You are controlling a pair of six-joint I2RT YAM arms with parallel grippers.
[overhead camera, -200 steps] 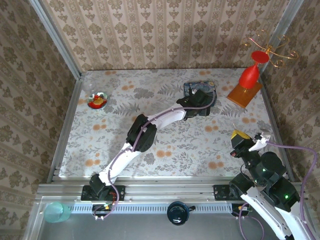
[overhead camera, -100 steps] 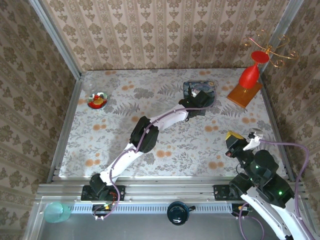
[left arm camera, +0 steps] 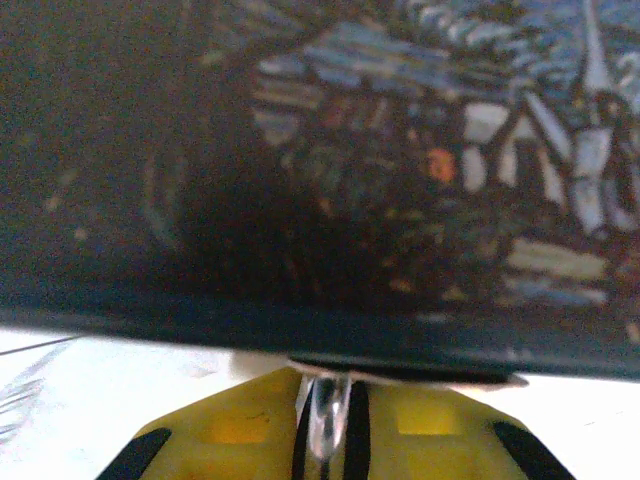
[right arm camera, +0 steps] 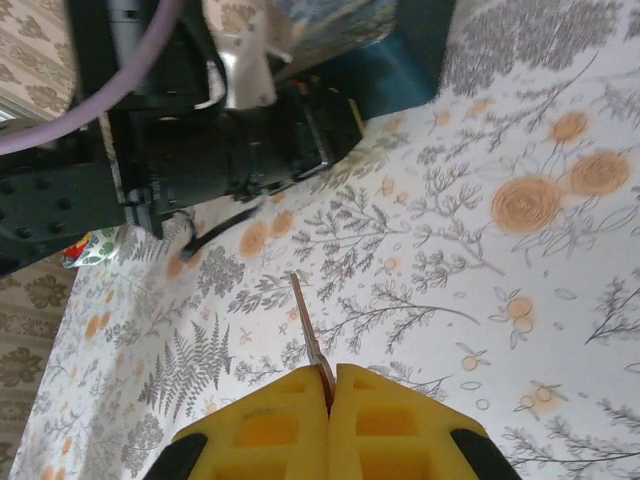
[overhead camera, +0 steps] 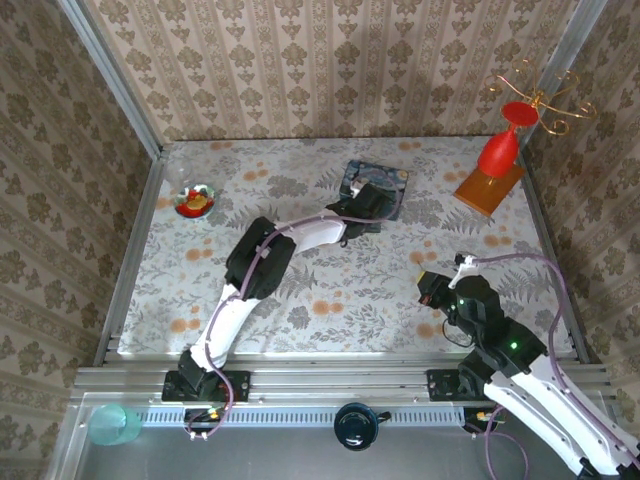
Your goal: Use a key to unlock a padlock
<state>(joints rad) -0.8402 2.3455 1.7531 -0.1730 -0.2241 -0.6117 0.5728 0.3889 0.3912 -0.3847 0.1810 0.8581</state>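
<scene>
**A:** Padlock (left arm camera: pixel 322 418), spotted where?

**B:** Near the middle of the flowered surface (overhead camera: pixel 350 292), toward the far side, tight against the edge of the blue painted tin (overhead camera: pixel 393 180). Shows as a silvery bit of metal in the left wrist view. Cannot make out the dark body.

**A:** And going from the left?

**B:** First, a small red trinket (overhead camera: pixel 195 201) close to the left wall, well apart from everything else. Then the left claw (overhead camera: pixel 368 198), right at the tin, nipped narrow on the padlock's silvery metal between yellow pads (left arm camera: pixel 240 430).

**A:** Further right?

**B:** Next, the right claw (overhead camera: pixel 432 288), high over the surface toward the near side. Pinched tight on the key (right arm camera: pixel 310 340), with the thin blade poking out past the yellow pads toward the tin, well apart from it. Last, a red cone (overhead camera: pixel 500 150) on an orange block (overhead camera: pixel 488 190) in the far right corner.
</scene>
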